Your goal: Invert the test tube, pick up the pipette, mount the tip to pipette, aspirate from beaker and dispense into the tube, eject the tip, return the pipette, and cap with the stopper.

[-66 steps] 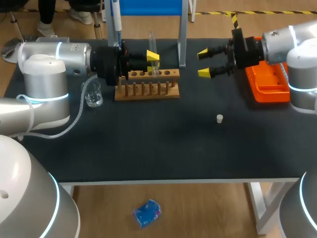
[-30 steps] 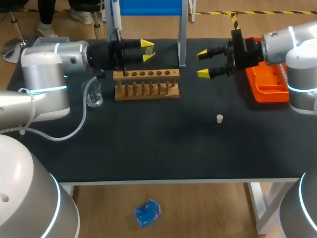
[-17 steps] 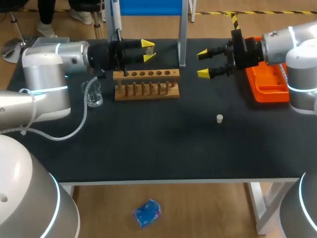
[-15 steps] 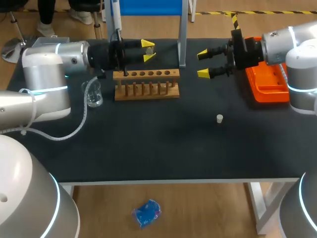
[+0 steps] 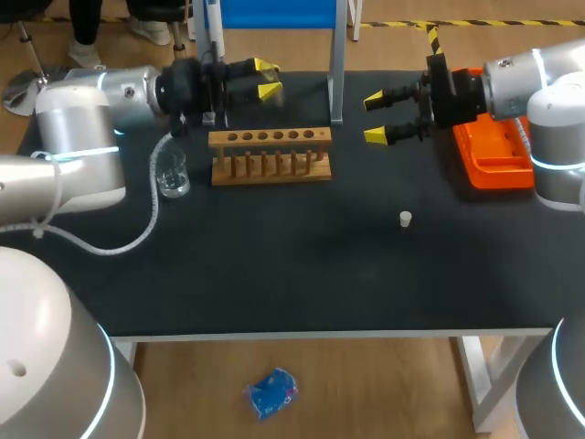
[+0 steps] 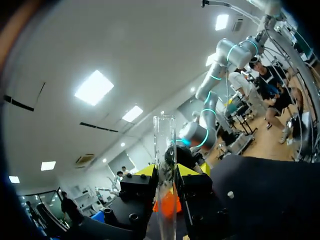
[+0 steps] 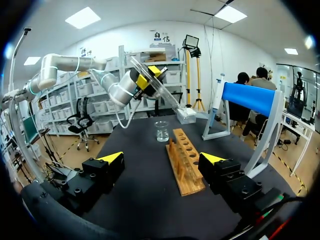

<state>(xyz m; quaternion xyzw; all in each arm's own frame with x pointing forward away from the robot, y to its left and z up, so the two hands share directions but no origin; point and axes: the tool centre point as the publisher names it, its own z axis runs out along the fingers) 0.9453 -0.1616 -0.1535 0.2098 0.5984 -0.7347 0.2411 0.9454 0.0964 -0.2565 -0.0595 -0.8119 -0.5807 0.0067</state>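
My left gripper (image 5: 265, 79) hangs behind the wooden rack (image 5: 270, 154), shut on a clear glass test tube (image 6: 165, 150). In the left wrist view the tube stands up between the yellow tips. From the right wrist view the tube (image 7: 162, 95) leans at a slant in the left gripper (image 7: 149, 75). My right gripper (image 5: 375, 115) is open in the air right of the rack, nothing between its fingers. The beaker (image 5: 172, 174) stands left of the rack. A white stopper (image 5: 405, 219) lies on the mat. The pipette (image 5: 218, 38) hangs on the blue stand (image 5: 274, 14).
An orange tip box (image 5: 494, 155) sits at the right edge, under my right arm. In the right wrist view the rack (image 7: 186, 160) lies ahead between the open fingers, with the beaker (image 7: 161, 131) beyond it. The dark mat (image 5: 302, 265) spreads toward the front.
My left gripper lifted the tube out of the rack, drew back to the left, and has now turned and risen a little. The right arm has kept still.
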